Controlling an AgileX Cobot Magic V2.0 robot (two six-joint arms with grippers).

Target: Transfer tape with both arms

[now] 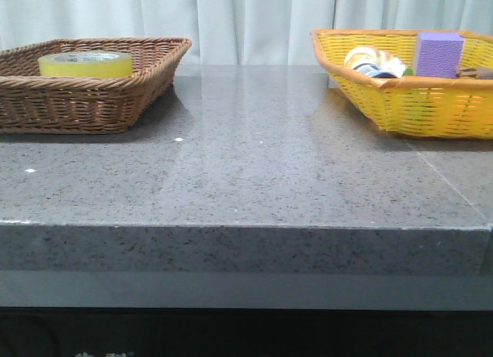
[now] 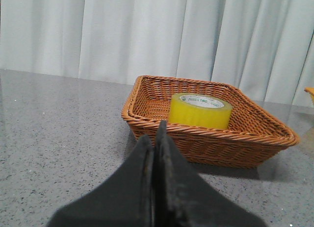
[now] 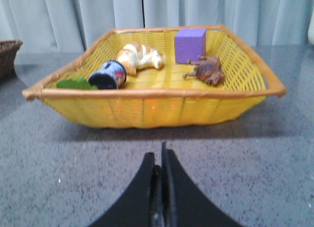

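Observation:
The tape (image 1: 85, 63) is a thick yellow roll lying flat inside the brown wicker basket (image 1: 115, 102) at the table's back left. The left wrist view shows the same tape (image 2: 200, 111) in that basket (image 2: 211, 143), a short way beyond my left gripper (image 2: 156, 134), which is shut with nothing between its fingers. My right gripper (image 3: 160, 156) is shut and empty too, low over the grey table in front of the yellow basket (image 3: 152, 109). Neither arm appears in the front view.
The yellow basket (image 1: 416, 102) at the back right holds a purple block (image 1: 439, 53), a croissant (image 3: 140, 56), a small can (image 3: 108, 75), a brown toy (image 3: 208, 70) and something green (image 3: 76, 84). Grey stone table (image 1: 254, 172) lies between the baskets; white curtain behind.

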